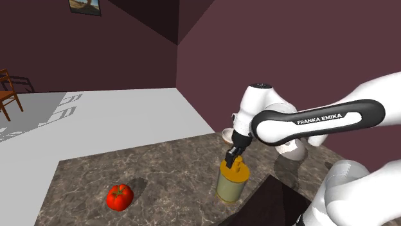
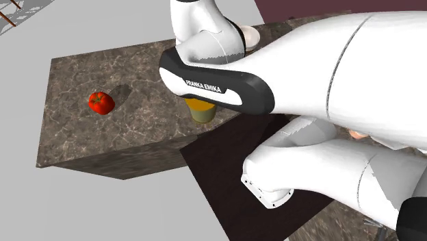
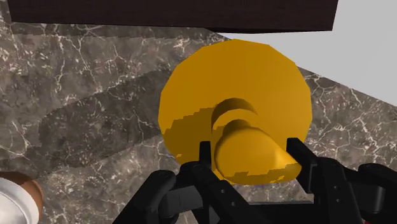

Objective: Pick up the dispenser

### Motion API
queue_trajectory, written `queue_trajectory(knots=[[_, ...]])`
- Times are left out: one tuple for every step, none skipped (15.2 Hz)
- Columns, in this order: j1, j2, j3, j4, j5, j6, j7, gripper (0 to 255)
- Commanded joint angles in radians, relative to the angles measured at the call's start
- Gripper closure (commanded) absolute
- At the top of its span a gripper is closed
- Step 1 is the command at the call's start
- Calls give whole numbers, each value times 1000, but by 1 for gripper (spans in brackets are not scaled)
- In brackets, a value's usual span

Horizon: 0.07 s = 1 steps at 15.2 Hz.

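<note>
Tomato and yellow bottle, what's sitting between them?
Nothing: in the shoulder view, only bare marbled countertop lies between the tomato and the dispenser.

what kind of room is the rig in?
Probably a home kitchen or dining area: a dark stone-patterned counter carrying a tomato and a yellow-topped dispenser, with a brown chair across the grey floor.

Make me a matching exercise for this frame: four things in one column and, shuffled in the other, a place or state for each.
1 dispenser
2 tomato
3 claw
4 chair

A red, lying on the counter
B clasping the pump top
C far off on the floor
D yellow-topped, upright on the counter

Pairs: 1-D; 2-A; 3-B; 4-C
</note>
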State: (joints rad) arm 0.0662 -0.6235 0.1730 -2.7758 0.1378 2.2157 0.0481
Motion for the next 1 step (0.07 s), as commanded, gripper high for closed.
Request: queue_trajectory(knots=[[0,-4,-1,5,-1,-9,0,255]])
